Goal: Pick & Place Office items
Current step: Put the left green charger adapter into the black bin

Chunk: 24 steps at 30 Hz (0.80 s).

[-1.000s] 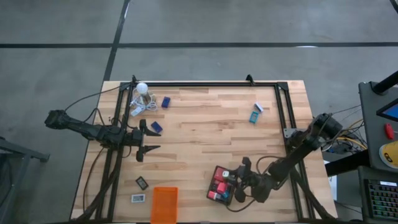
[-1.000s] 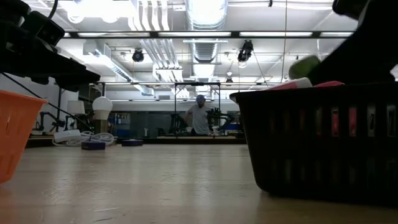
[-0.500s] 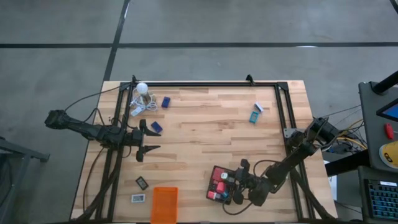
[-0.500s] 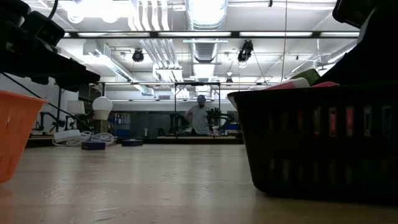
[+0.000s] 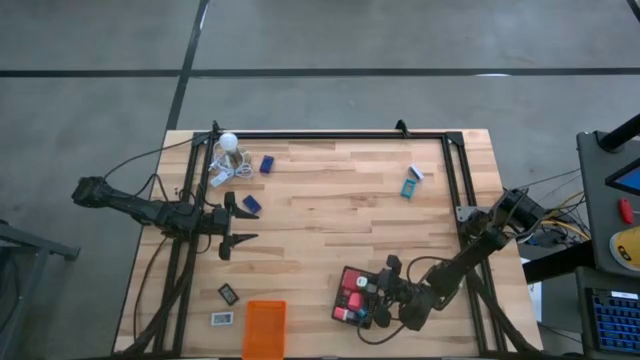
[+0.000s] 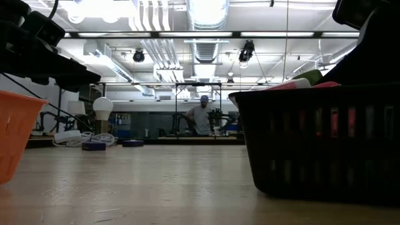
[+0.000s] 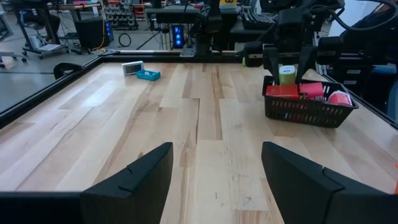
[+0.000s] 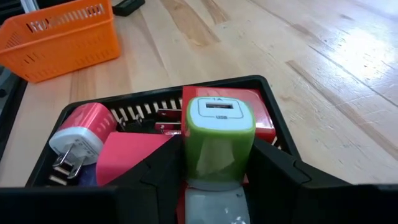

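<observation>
My right gripper stands over the black basket at the table's near right, shut on a green-and-white USB charger cube. In the basket lie a red plug cube, a pink piece and a red block. Out on the table lie a teal box, a white-and-grey box, two dark blue blocks and two small black-and-white rectangles. My left gripper waits open at the left, above the table. My right gripper has the charger cube pinched between its two fingers, which lie against the cube's two opposite green sides. The fingers slant down from the table's right. The cube stands upright with its white USB face up, above the basket's contents; its underside is hidden.
An orange tray sits at the near edge, left of the basket. A white bulb with a cord lies at the far left corner. A black frame runs along the table's edges. The middle of the table is bare wood. A person stands far behind.
My right gripper has gone down a little with the green charger cube, closer onto the black basket. In the low view the cube's green top has sunk toward the basket's rim.
</observation>
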Each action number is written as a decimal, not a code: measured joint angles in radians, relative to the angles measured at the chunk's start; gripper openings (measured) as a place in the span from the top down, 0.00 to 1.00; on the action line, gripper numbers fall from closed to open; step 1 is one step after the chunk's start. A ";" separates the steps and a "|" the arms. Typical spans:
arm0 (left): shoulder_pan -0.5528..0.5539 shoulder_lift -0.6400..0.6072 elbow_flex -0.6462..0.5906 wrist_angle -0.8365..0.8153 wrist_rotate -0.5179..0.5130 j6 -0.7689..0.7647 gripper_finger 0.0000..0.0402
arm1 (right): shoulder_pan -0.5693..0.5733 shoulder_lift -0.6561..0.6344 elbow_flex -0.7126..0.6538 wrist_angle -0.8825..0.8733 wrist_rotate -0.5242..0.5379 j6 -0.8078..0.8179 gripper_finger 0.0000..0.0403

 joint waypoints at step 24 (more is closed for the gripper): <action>0.000 0.000 0.000 0.000 0.000 0.000 0.37 | 0.002 0.001 -0.001 -0.004 -0.002 0.106 0.49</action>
